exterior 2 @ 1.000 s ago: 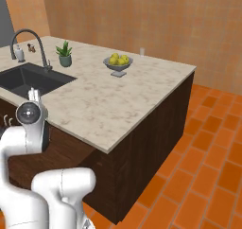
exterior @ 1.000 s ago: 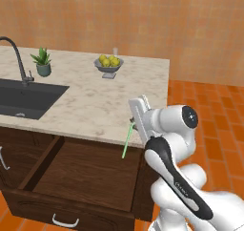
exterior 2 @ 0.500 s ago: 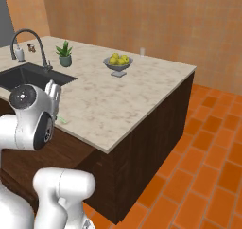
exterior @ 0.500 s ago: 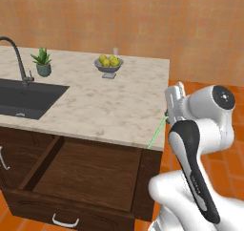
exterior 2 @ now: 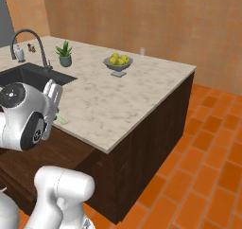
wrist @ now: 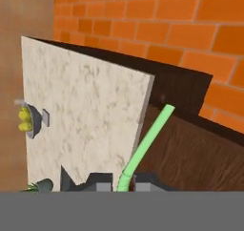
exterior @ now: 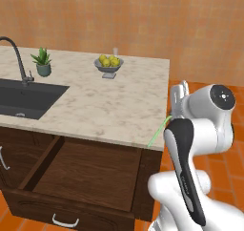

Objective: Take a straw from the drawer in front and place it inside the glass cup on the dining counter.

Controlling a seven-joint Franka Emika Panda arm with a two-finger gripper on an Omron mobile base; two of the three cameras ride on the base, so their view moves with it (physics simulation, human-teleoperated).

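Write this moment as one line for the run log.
phase: carry | hand: shut on straw | drawer: open | glass cup: far counter edge, behind lemon bowl, no straw inside

**Other things around the kitchen island**

A grey footed bowl of lemons (exterior: pixel 109 65) stands near the far edge of the marble top. To its left there is a small potted plant (exterior: pixel 42 63) with spiky green leaves in a grey-green pot. Just beside the plant rises a dark curved faucet (exterior: pixel 19 58), and it bends over a black sink (exterior: pixel 26 97) that is set into the top. In the right base view, a small soap bottle (exterior 2: pixel 18 53) stands behind the faucet, near the far corner. The floor (exterior 2: pixel 208 157) is made of orange tiles, and behind everything there is an orange-brown wall (exterior: pixel 143 20). In the hand view the bowl (wrist: pixel 29 120) appears turned on its side.
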